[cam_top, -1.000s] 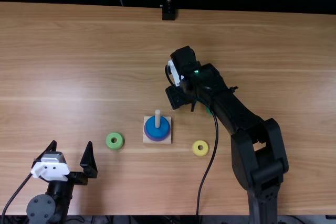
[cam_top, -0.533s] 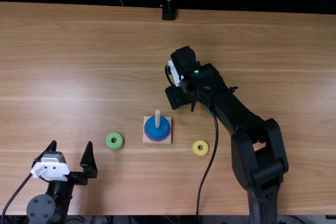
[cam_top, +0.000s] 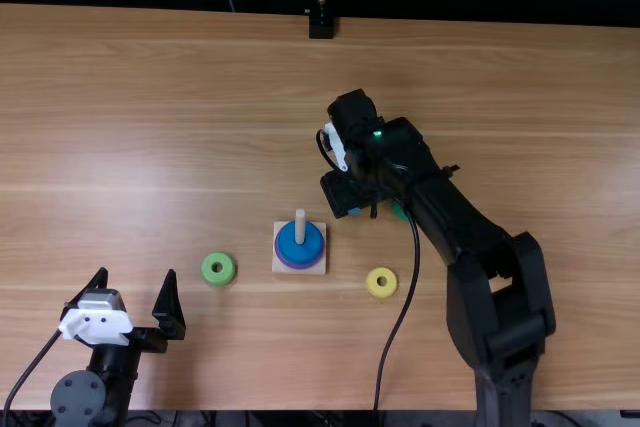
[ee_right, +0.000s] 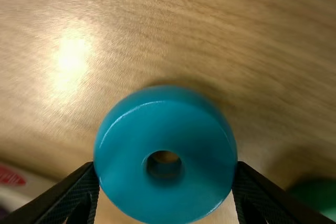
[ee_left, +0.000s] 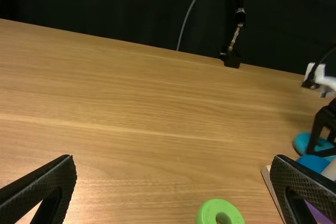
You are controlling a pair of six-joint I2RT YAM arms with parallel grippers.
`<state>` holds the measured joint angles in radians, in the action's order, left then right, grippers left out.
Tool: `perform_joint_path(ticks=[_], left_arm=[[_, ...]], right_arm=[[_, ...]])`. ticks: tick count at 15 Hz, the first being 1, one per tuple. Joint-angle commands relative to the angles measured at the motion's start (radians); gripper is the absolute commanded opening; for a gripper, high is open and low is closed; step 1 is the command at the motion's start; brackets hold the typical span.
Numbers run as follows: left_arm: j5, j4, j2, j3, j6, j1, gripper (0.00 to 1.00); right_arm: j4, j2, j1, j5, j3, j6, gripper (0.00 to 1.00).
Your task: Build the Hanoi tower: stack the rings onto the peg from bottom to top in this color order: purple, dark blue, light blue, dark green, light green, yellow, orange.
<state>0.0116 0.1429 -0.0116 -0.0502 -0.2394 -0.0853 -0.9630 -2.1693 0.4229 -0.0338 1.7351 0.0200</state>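
Wooden table (cam_top: 160, 117), supporting the set.
Right gripper (cam_top: 340, 194): pinching the light blue ring (ee_right: 128, 177) by its sides, beyond the base and to its right.
Left gripper (cam_top: 138, 273): standing near the table's near edge, its fingers spreading wide.
Square base (cam_top: 320, 268): holding up a peg (cam_top: 300, 224).
Purple ring (cam_top: 300, 266): encircling the peg, lying under the dark blue ring (cam_top: 286, 246).
Dark green ring (cam_top: 400, 209): peeking from beside the right arm.
Light green ring (cam_top: 228, 273): lying left of the base.
Yellow ring (cam_top: 372, 287): lying right.

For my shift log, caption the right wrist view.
Light blue ring between the right gripper's two fingers, above the wooden table.
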Motion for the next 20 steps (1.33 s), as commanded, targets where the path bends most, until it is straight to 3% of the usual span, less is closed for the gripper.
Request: perform_joint_path(ticks=[1, 7, 12, 20], left_arm=[[0.02, 0.014, 0.012, 0.05, 0.007, 0.004, 1.0], [0.02, 0.014, 0.012, 0.05, 0.007, 0.004, 1.0], [0.02, 0.014, 0.012, 0.05, 0.007, 0.004, 1.0], [0.02, 0.014, 0.012, 0.05, 0.007, 0.004, 1.0]], right_arm=[[-0.019, 0.111, 0.002, -0.007, 0.038, -0.005, 0.0], [-0.189, 0.266, 0.005, -0.007, 0.086, 0.004, 0.0], [-0.373, 0.299, 0.108, -0.007, 0.245, 0.004, 0.0], [-0.4, 0.299, 0.206, -0.007, 0.351, -0.002, 0.0]])
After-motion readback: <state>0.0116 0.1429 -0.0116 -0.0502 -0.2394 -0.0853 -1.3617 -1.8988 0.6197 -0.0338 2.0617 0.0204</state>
